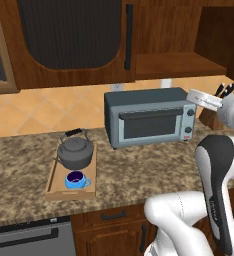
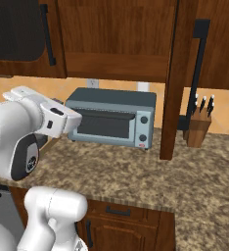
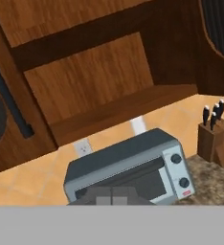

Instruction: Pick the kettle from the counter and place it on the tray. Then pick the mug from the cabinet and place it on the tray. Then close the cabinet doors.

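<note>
Nearest us, our pincer (image 3: pixel 112 195) is closed on nothing, raised before the boxy grey-blue toaster oven (image 1: pixel 149 116). Far to its left on the speckled granite bench (image 1: pixel 139 170), the light wooden tray (image 1: pixel 53 181) carries the dark grey kettle (image 1: pixel 76 151) and blue mug (image 1: pixel 77 179); above the pincer, one mesh-panelled cabinet door (image 2: pixel 182 73) stands open.

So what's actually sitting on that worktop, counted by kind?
Kettle: 1
Mug: 1
Tray: 1
Toaster oven: 1
Knife block: 1
Total: 5
The kettle and mug both sit on the tray.
</note>
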Robot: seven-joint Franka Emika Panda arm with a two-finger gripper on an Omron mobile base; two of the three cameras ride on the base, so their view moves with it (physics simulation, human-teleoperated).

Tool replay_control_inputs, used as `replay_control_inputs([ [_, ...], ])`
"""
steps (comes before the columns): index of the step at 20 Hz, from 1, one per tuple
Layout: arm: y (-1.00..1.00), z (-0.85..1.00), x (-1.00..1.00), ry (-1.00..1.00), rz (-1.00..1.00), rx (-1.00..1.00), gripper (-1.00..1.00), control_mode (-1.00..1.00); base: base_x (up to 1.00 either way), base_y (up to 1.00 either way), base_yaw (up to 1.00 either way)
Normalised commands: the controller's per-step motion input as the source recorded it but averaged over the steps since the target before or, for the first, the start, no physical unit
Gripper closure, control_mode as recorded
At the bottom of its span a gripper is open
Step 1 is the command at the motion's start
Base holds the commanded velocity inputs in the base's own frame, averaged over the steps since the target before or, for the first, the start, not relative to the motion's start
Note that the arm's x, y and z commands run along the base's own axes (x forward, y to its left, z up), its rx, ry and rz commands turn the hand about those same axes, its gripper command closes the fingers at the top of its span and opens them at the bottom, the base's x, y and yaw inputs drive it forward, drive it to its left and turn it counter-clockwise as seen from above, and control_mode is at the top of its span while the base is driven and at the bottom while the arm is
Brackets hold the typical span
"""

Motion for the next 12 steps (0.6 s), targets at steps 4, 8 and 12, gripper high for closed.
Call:
replay_control_inputs([
  [4, -0.23, -0.01, 0.00, 0.00, 0.00, 0.10, 1.00, -1.00, 0.00, 0.00, 0.00],
  [8, -0.15, -0.20, 0.00, 0.00, 0.00, 0.14, 1.00, -1.00, 0.00, 0.00, 0.00],
  [12, -0.02, -0.41, 0.00, -0.05, 0.00, 0.10, 1.00, -1.00, 0.00, 0.00, 0.00],
])
